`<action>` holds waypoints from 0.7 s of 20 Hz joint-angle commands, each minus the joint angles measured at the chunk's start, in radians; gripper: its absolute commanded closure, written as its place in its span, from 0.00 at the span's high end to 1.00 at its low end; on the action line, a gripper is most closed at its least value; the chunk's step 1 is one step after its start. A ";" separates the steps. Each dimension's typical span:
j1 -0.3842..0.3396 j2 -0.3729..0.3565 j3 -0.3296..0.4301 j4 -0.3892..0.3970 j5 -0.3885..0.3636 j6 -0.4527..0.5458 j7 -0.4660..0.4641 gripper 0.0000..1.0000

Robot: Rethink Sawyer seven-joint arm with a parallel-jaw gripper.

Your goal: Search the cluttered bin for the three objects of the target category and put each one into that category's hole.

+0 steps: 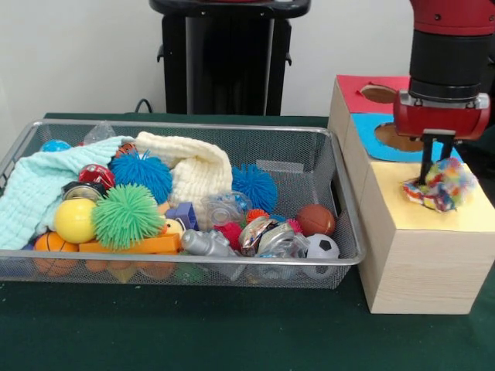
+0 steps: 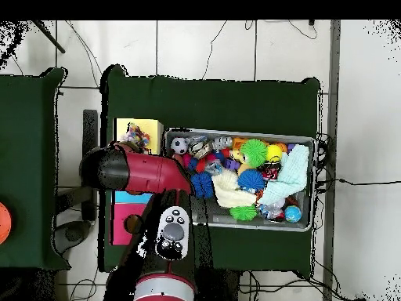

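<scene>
Front view: the small floppy soft piece with a busy red, blue, yellow and white pattern (image 1: pixel 438 184) sits on the yellow paper top of the pale wooden box (image 1: pixel 421 259), touching the dark fingers of the red and black gripper (image 1: pixel 433 164) that comes straight down onto it.
Key relation: the piece lies directly under the gripper and bulges toward 3 o'clock of the fingers; it covers the spot where the yellow-topped round hole should be, so the hole itself is hidden and I cannot tell whether the piece is centred on it.
Long axis: the piece looks lumpy and roundish, slightly wider than tall.
Gripper state: the fingers appear pressed into the piece; whether they clamp it or have parted cannot be told.
Overhead view: the piece (image 2: pixel 135 138) lies on the yellow top at 12 o'clock of the arm's red housing, with the wide silver wire-mesh bin (image 2: pixel 303 223) toward 3 o'clock.
Other holes: the blue-topped hole (image 1: pixel 390 137) and red-topped hole (image 1: pixel 377 93) lie behind the yellow top.
Judgement: pressing the piece down into the hole looks like the step in hand.
Writing: none readable.
</scene>
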 commanded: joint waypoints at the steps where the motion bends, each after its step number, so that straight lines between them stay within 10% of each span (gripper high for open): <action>1: 0.027 0.047 0.082 0.135 0.067 0.016 0.277 0.00; 14: -0.032 0.207 0.105 -0.010 0.049 -0.127 0.159 0.00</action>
